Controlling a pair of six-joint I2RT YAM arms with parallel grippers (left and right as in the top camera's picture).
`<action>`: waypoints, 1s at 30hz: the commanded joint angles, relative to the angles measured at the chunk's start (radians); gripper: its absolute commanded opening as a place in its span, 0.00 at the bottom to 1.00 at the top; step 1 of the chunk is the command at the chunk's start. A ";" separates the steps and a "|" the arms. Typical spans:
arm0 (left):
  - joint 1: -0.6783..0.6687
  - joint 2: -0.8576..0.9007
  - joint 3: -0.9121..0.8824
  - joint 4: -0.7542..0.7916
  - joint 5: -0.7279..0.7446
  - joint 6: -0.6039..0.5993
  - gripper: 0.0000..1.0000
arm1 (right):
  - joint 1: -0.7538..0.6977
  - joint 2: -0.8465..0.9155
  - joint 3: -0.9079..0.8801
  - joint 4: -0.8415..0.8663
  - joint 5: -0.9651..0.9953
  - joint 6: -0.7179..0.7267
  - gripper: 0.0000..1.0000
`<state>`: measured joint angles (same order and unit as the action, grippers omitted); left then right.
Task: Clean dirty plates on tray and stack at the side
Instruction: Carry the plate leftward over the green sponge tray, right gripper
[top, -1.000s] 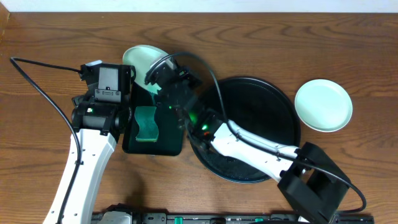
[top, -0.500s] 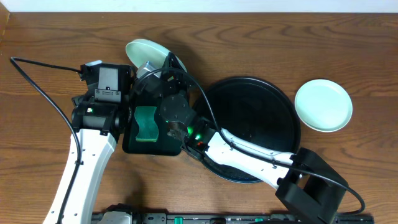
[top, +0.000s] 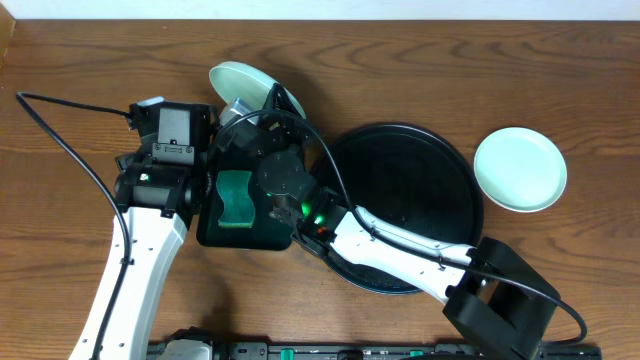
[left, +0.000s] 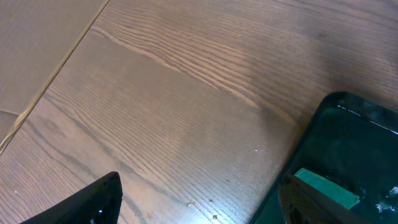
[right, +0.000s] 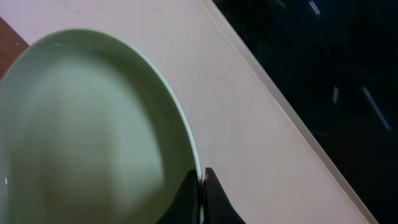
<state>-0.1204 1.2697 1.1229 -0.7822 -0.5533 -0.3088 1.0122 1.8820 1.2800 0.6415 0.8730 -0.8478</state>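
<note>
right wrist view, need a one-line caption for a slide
Right gripper shut on the rim of a pale mint-green plate.

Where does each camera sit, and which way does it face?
Overhead: fixed above the table, looking straight down; the left arm, right arm, round tray and rectangular tray show.
Left wrist: on the left arm, facing down at bare wood and the rectangular tray's corner; the open left claw's tips frame the bottom.
Right wrist: on the right arm, close against the mint plate, its rim pinched by the right claw.
Shared: overhead and right wrist both show that held plate.
</note>
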 joint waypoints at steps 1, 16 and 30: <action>0.002 -0.002 0.020 -0.002 -0.019 0.009 0.81 | 0.009 -0.034 0.017 0.005 0.014 -0.006 0.01; 0.002 -0.002 0.020 -0.002 -0.019 0.009 0.81 | 0.009 -0.034 0.017 -0.112 0.017 0.028 0.01; 0.002 -0.002 0.020 -0.002 -0.019 0.009 0.80 | 0.001 -0.034 0.016 -0.444 0.017 0.262 0.01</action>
<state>-0.1204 1.2697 1.1229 -0.7818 -0.5533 -0.3088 1.0122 1.8816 1.2808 0.2127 0.8761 -0.6762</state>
